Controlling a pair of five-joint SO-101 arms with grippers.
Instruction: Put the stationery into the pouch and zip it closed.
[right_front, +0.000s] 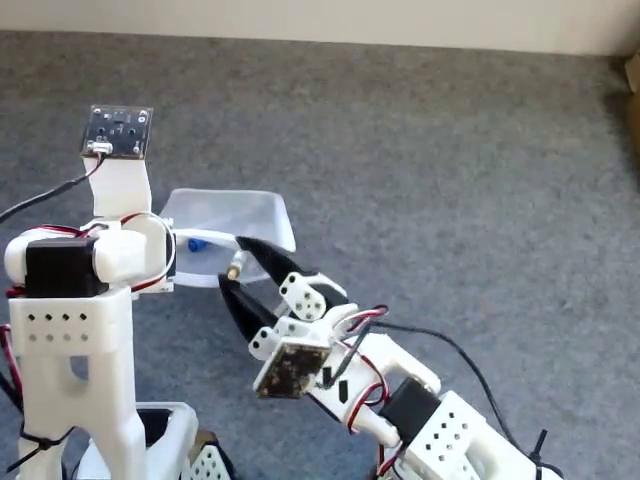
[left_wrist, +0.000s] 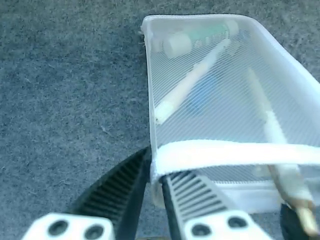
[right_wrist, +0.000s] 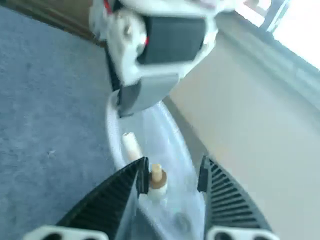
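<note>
White plastic shells on the left arm and right arm, dotted with rows of small screw holes, wrapped around black servo blocks. Thin red and black cables looped at the joints, plus a thicker black cable at lower right. Black ribbed fingers, and a dark square camera board at upper left.

Grey carpeted table; pouch held above it in the left gripper.

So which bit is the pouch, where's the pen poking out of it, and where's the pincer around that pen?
pouch (left_wrist: 225, 100): left wrist view, on its see-through mesh wall.
pen (right_wrist: 157, 176): right wrist view, on its tan tip.
right pincer (right_wrist: 174, 167): right wrist view, midway between its black fingertips.
</note>
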